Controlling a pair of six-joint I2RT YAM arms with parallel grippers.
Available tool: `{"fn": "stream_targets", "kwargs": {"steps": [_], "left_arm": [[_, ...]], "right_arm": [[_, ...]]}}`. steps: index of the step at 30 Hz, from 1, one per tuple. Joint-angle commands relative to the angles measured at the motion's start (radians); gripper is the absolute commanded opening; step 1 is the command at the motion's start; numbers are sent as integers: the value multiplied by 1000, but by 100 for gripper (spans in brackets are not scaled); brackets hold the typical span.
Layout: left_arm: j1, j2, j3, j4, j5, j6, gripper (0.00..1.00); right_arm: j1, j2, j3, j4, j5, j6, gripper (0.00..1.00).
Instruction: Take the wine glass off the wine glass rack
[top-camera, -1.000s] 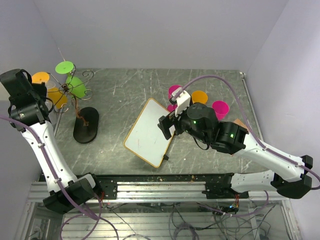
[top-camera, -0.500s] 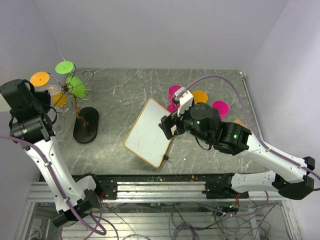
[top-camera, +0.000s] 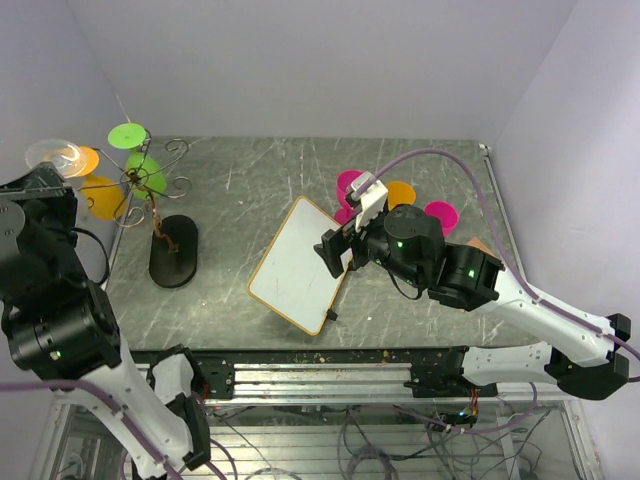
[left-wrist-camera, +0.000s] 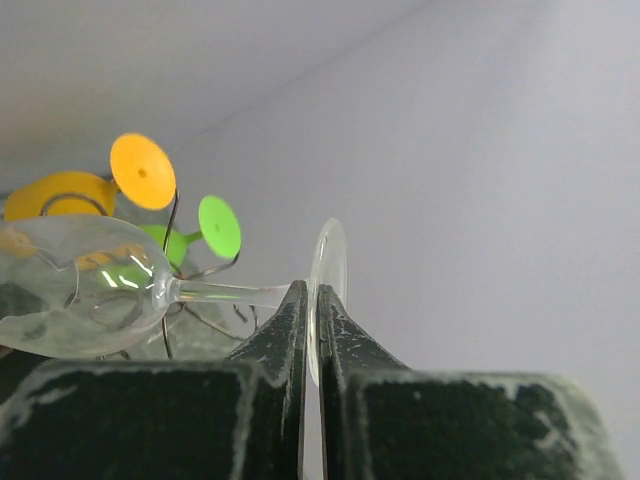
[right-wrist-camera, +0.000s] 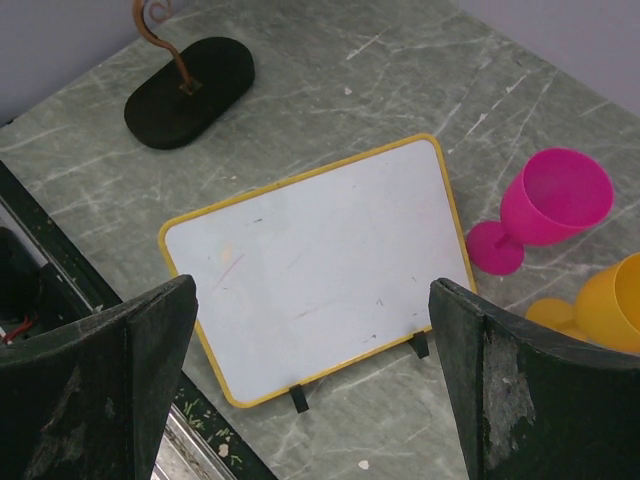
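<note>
left gripper (left-wrist-camera: 311, 302) jaws clamped narrow on the foot of the clear wine glass (left-wrist-camera: 85, 290), held upside down off the table's far-left corner, apparently free of the thin wire rack on its black oval base (top-camera: 155, 210), so removal looks done, maybe set-down left; right gripper (right-wrist-camera: 310, 330) jaws wide, empty.

Left tool (left-wrist-camera: 311, 300), clamped at the foot of the clear wine glass (left-wrist-camera: 80, 290), has risen and drawn back from the wine glass rack (top-camera: 150, 185), carrying the glass to its left.
</note>
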Motion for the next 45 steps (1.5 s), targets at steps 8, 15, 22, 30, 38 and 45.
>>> {"fn": "stream_targets", "kwargs": {"steps": [8,15,22,30,38,45], "left_arm": [[3,-41,-62,349,307,-28,7],[-15,-16,-385,997,711,-406,7],[-93,72,-542,1558,773,-707,7],[-345,158,-509,1685,743,-701,7],[-591,208,-624,1872,743,-758,7],[-710,194,-740,2031,713,-817,7]], "right_arm": [[4,7,-3,79,-32,30,100],[-50,44,53,122,-124,50,100],[-385,76,90,261,-608,235,100],[-622,165,7,642,-1070,642,100],[-688,153,-143,1080,-1087,901,100],[-695,187,-238,1459,-1072,1075,98]]}}
